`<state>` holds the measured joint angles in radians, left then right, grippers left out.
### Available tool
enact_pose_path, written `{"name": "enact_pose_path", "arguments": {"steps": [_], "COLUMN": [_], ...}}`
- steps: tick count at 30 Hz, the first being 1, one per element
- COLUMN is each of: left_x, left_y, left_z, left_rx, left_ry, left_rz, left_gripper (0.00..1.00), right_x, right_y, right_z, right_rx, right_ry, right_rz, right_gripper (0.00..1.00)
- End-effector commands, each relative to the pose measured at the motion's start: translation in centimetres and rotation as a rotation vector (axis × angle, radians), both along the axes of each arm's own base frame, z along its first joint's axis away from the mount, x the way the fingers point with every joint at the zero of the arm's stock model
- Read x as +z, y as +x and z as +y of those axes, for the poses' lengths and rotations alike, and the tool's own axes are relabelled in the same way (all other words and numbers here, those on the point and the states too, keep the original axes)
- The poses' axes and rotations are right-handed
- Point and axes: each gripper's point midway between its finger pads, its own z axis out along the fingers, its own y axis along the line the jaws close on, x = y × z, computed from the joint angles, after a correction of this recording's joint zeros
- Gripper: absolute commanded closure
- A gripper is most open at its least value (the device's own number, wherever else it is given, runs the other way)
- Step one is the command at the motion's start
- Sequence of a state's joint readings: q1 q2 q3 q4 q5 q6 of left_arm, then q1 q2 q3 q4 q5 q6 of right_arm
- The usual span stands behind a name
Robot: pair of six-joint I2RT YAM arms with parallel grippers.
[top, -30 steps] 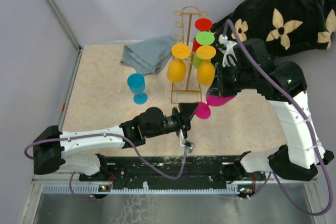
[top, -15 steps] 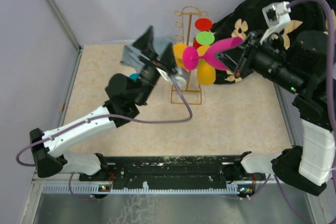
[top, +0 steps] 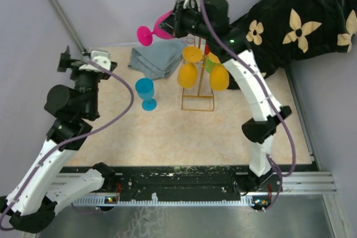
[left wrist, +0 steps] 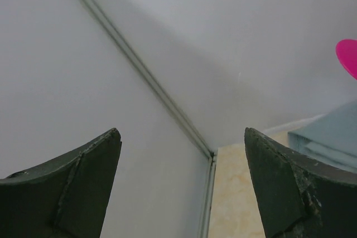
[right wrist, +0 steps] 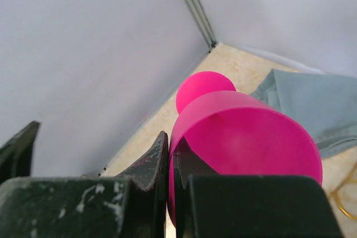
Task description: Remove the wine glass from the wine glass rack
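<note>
A pink plastic wine glass (top: 164,24) hung in the air, above and to the left of a tall gold wire rack (top: 197,109) and free of its hooks. The right tool (right wrist: 174,165) was clamped on the bowl's wall, 1 finger inside the rim and 1 outside. The glass lay tipped sideways, its round foot pointing away from the rack. The left tool (left wrist: 178,193) stood wide open and empty, well to the left of the rack, facing the corner of the grey wall (left wrist: 234,37).

The lift looked done, and setting the glass down seemed to be what remained. A pinch on a thin, slick rim could let the glass swing, so a slow carry looked wise. The wrist should turn the foot downward before lowering, and the tool should let go only once the foot sat flat.

Just left of the rack, under the held glass, lay a crumpled grey-blue cloth (top: 156,59), too soft to stand on. A blue plastic goblet (top: 146,93) stood in front of it. 2 yellow glasses (top: 188,73) hung on the rack, to be kept away from. Right of the rack, dark flowered fabric (top: 301,20) crowded the back corner. The widest bare room was the beige desk (top: 184,135) in front of the rack, toward the arm bases.
</note>
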<state>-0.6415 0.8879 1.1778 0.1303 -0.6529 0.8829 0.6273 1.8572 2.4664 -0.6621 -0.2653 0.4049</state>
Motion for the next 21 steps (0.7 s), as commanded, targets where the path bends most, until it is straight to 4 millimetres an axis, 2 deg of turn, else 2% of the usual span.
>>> {"name": "enact_pose_path", "arguments": {"steps": [1, 6, 15, 18, 21], "left_x": [-5.1, -6.3, -7.0, -5.9, -3.2], "left_y": [-1.3, -2.9, -2.9, -3.1, -4.3], "left_z": [4.0, 6.1, 6.3, 6.7, 8.3], "left_rx": [0.11, 0.145, 0.139, 0.155, 0.206], "left_ry": [-0.123, -0.2, -0.254, -0.28, -0.337], "left_rz": [0.152, 0.177, 0.199, 0.167, 0.052], "left_gripper": [0.05, 0.05, 0.05, 0.06, 0.06], "right_x": [4.4, 1.4, -5.3, -8.2, -11.5], "right_y": [-1.0, -0.8, -3.1, -3.5, -3.3], "right_z": [3.8, 8.3, 14.1, 15.7, 17.0], "right_rx": [0.1, 0.151, 0.18, 0.171, 0.15], "right_ry": [0.133, 0.118, -0.048, -0.115, -0.184], "right_rz": [-0.133, -0.1, -0.075, -0.06, -0.032], "right_gripper": [1.0, 1.0, 1.0, 1.0, 1.0]}}
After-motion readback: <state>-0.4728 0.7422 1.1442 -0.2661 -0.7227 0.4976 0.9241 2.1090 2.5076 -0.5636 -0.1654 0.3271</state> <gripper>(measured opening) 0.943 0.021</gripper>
